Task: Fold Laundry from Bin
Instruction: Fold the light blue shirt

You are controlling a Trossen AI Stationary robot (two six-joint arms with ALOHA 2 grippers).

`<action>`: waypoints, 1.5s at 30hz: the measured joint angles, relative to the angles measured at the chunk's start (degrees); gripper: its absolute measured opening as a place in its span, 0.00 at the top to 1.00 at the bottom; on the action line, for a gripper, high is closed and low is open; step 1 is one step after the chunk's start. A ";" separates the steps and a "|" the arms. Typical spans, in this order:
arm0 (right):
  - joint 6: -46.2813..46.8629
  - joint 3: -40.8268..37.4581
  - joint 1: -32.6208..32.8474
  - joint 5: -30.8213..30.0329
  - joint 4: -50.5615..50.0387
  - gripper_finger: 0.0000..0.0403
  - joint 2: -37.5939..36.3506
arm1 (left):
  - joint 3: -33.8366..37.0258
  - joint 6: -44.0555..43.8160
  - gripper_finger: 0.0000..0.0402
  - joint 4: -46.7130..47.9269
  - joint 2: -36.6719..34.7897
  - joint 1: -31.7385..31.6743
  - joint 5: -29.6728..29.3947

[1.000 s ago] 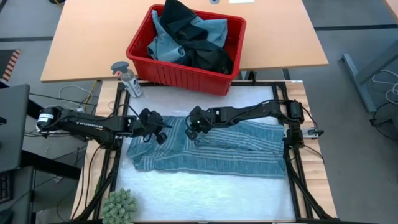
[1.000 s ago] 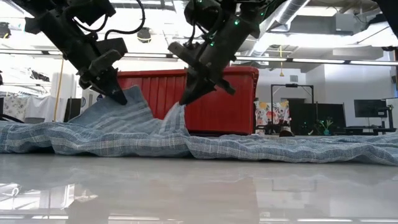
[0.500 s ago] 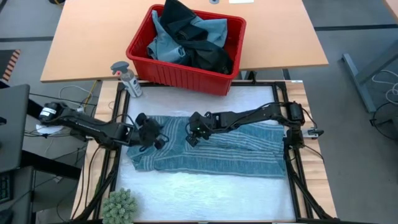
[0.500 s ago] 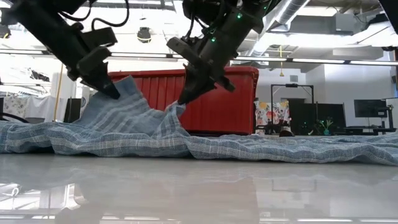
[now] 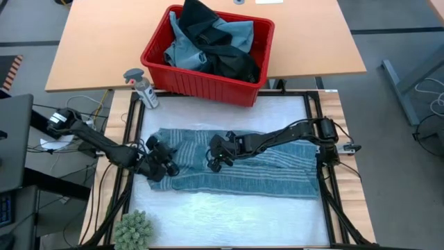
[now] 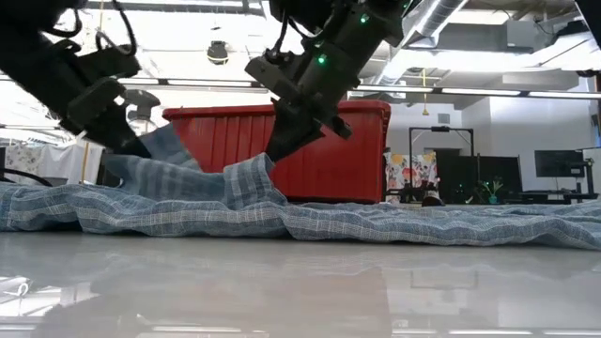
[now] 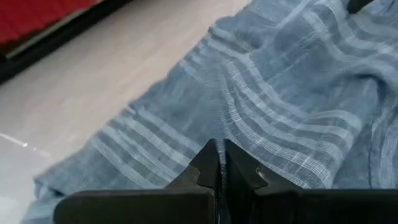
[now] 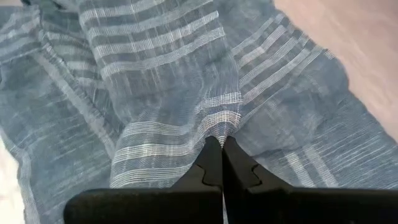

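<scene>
A grey-blue striped garment (image 5: 263, 170) of the laundry lies spread across the white table top. My left gripper (image 5: 168, 167) is shut on the cloth near its left end. My right gripper (image 5: 212, 164) is shut on it near its middle. In the low view, the cloth rises in a small peak to each gripper (image 6: 141, 150) (image 6: 272, 156). The red bin (image 5: 182, 83) stands beyond the table's far edge with light blue and black garments (image 5: 208, 42) heaped in it. My left gripper pinches a raised fold of the striped cloth (image 7: 214, 134) between its two shut fingers, slanting down from the table's left. The cloth tents up to the fingertips; the rest lies on the table. My right gripper pinches a gathered ridge of the cloth (image 8: 217, 127) between its shut fingers, slanting down from the right. That ridge (image 6: 255, 169) is lifted a little, and the garment around it rests on the table.
A spray bottle (image 5: 142, 87) stands at the far left corner, and a green spiky ball (image 5: 133, 230) sits at the near left corner. Black frame rails (image 5: 326, 187) run along both sides. Bare white table top (image 5: 229, 219) lies between the garment and the near edge.
Both grippers have stayed shut on the cloth and have gone down and toward the near edge, the left one also toward the left edge. The two lifted peaks of cloth have sunk lower and been drawn nearward, while the garment's right part has stayed flat.
</scene>
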State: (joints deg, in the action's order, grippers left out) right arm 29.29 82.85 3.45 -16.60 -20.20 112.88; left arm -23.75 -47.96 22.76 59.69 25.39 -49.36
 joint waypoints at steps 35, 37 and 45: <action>-1.14 0.00 -0.16 0.24 1.43 0.96 -0.02 | 3.08 1.71 0.66 -7.19 -0.01 -15.35 11.39; -1.34 0.00 -0.20 0.24 1.41 0.96 -0.02 | 3.07 3.33 0.67 -7.87 -0.01 -17.56 14.23; -1.48 0.00 -0.60 0.19 1.39 0.96 -0.02 | 7.60 8.38 0.68 -18.16 0.43 -25.31 25.26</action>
State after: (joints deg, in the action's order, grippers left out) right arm 27.81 82.85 2.85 -16.40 -18.81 112.86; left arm -16.15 -39.58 4.60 60.12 0.08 -24.10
